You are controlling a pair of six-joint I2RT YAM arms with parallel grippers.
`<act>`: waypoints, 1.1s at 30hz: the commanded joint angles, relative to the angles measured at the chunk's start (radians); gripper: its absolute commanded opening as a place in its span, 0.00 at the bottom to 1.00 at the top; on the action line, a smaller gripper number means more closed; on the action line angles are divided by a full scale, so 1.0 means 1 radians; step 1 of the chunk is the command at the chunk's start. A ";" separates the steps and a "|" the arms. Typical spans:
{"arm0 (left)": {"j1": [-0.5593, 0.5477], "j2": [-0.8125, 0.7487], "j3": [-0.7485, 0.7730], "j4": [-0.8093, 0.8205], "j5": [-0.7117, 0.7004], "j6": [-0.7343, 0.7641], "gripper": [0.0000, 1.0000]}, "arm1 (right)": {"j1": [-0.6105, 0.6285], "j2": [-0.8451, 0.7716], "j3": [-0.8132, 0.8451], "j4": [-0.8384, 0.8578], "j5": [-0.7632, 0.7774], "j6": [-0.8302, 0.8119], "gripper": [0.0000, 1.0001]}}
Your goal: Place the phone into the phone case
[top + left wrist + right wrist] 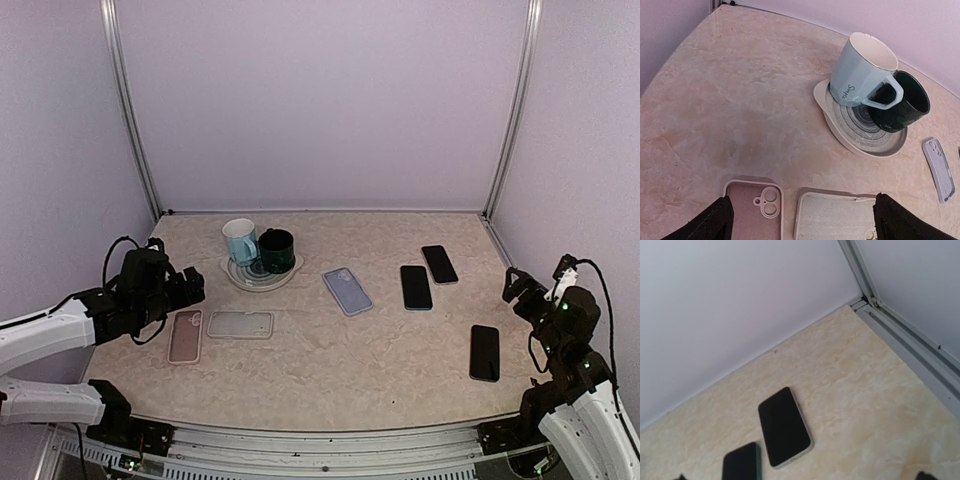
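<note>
Three dark phones lie on the right of the table: one at the back point(439, 264), one beside it point(416, 287), one nearer the front point(485, 352). Three empty cases lie open side up: a pink case point(185, 337), a whitish case point(240, 324) and a lavender case point(347, 291). My left gripper point(190, 287) is open and empty, well above the table near the pink case point(752, 210) and the whitish case point(835, 217), its fingers point(715, 220) spread wide. My right gripper point(518, 283) is open and empty, facing two phones point(784, 426) point(741, 463).
A light blue mug point(240, 241) and a dark green mug point(277, 250) stand on a round plate point(262, 280) at the back left, also in the left wrist view point(865, 135). Walls with metal posts close in the table.
</note>
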State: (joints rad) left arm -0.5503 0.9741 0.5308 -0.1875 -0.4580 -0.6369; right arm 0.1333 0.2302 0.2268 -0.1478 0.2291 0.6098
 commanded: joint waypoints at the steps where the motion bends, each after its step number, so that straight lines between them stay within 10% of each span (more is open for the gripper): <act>1: -0.001 0.005 -0.005 0.063 0.191 0.078 0.94 | -0.008 -0.039 -0.008 0.033 -0.017 0.070 0.99; 9: -0.180 0.125 0.077 0.087 0.361 0.295 0.92 | -0.008 -0.110 -0.052 0.243 -0.275 -0.068 0.99; 19: -0.257 0.640 0.395 -0.230 0.325 0.432 0.87 | -0.005 0.341 0.157 0.226 -0.567 -0.200 0.99; 33: -0.275 0.738 0.457 -0.341 0.415 0.531 0.84 | -0.002 0.394 0.163 0.192 -0.643 -0.247 0.97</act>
State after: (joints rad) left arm -0.8421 1.6756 0.9379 -0.4641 -0.0437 -0.1486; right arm 0.1333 0.6388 0.3836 0.0540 -0.3874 0.3855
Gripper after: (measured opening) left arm 0.840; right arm 0.972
